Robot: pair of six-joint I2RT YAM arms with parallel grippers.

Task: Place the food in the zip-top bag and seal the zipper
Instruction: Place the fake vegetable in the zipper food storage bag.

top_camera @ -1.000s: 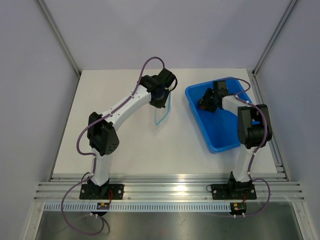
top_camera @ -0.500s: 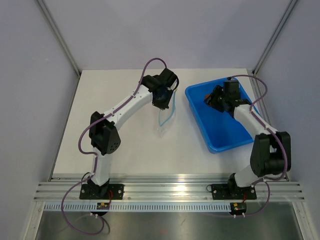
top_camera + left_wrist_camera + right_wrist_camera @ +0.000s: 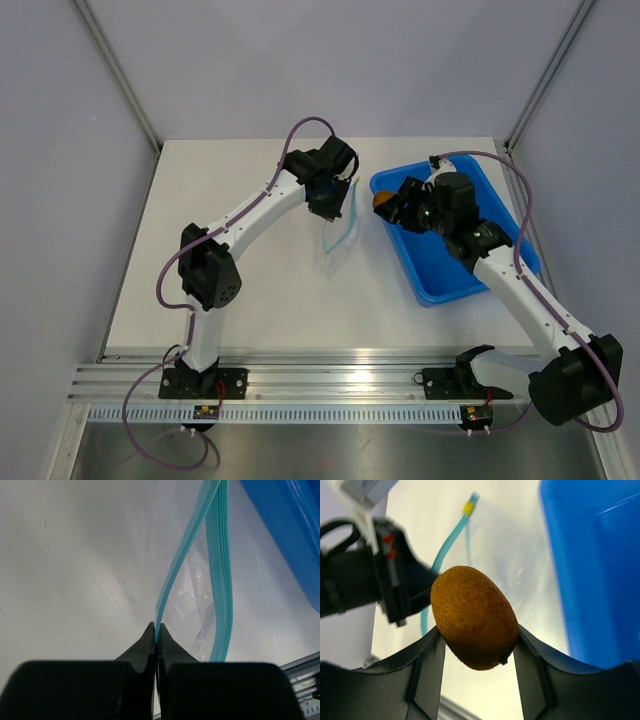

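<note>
Left hand (image 3: 156,631): closed tight, pinching one lip of the zipper (image 3: 172,582). In the top view it sits just above the centre of the frame.
Zip-top bag (image 3: 338,228): hangs from the left hand near the middle of the top view, over the white counter (image 3: 260,300) and just left of the blue tray (image 3: 455,268). Whether its lower end touches the counter cannot be told.
Bag mouth: parted. In the left wrist view the two teal strips bow apart, with crumpled clear film between them.
Right hand (image 3: 476,647): clamped on the orange-brown fruit (image 3: 474,617), one finger on each side.
Fruit's place: held in the air at the tray's upper-left rim in the top view, near the bag but apart from it. In the right wrist view the bag and the left hand lie behind it at upper left, with the tray wall at the right.
</note>
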